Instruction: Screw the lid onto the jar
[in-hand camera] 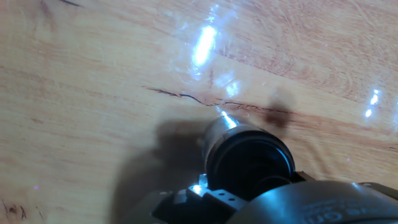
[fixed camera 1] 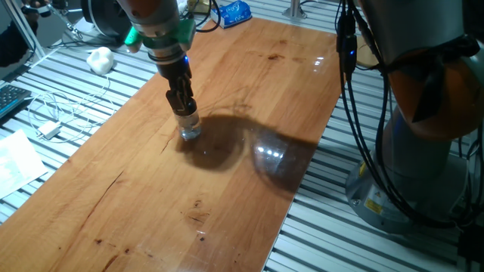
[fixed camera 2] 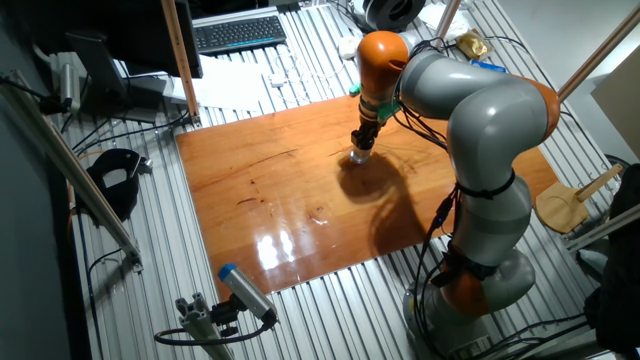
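Note:
The clear glass jar (fixed camera 1: 190, 128) stands upright on the wooden board (fixed camera 1: 234, 196), left of its middle; it also shows in the other fixed view (fixed camera 2: 358, 157). My gripper (fixed camera 1: 184, 109) points straight down onto the jar's top, fingers apart at the neck. In the hand view the black round lid (in-hand camera: 249, 163) sits on top of the jar, whose glass side (in-hand camera: 215, 133) shows just beyond it. The fingers seem to be closing on the lid, but the fingertips themselves are hidden in the hand view. The gripper also shows in the other fixed view (fixed camera 2: 361, 142).
The board lies on a slatted metal table. White cables and a charger (fixed camera 1: 50, 127) and a white lump (fixed camera 1: 99, 59) lie off its left edge. The arm's base (fixed camera 1: 412, 174) stands at the right. A keyboard (fixed camera 2: 238, 33) lies at the far left.

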You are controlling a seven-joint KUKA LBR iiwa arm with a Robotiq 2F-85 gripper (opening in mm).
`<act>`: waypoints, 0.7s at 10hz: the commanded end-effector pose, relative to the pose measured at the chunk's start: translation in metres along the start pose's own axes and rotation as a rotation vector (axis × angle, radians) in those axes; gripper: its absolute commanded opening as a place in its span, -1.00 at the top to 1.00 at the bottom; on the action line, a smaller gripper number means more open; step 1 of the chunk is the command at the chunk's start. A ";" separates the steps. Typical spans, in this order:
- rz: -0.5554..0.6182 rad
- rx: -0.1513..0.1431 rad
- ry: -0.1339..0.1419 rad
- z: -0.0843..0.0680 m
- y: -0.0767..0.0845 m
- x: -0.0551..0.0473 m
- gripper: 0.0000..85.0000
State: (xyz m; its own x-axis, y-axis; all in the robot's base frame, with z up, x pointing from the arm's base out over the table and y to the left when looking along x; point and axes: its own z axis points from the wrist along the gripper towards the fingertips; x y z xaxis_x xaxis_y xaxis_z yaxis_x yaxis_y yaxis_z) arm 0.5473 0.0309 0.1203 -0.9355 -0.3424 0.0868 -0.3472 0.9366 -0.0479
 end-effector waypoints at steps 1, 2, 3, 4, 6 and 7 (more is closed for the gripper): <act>0.012 0.005 0.004 -0.001 0.000 0.000 0.20; 0.040 0.016 0.011 -0.002 0.000 0.000 0.20; 0.062 0.027 0.013 -0.003 0.000 0.000 0.20; 0.090 0.030 0.013 -0.003 0.001 0.000 0.20; 0.122 0.027 0.007 -0.003 0.001 0.000 0.20; 0.135 0.017 0.004 -0.002 0.001 0.001 0.20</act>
State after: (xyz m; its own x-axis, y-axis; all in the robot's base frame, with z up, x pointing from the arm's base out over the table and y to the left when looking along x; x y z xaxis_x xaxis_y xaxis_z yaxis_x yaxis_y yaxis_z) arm 0.5464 0.0311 0.1226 -0.9735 -0.2132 0.0825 -0.2195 0.9726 -0.0770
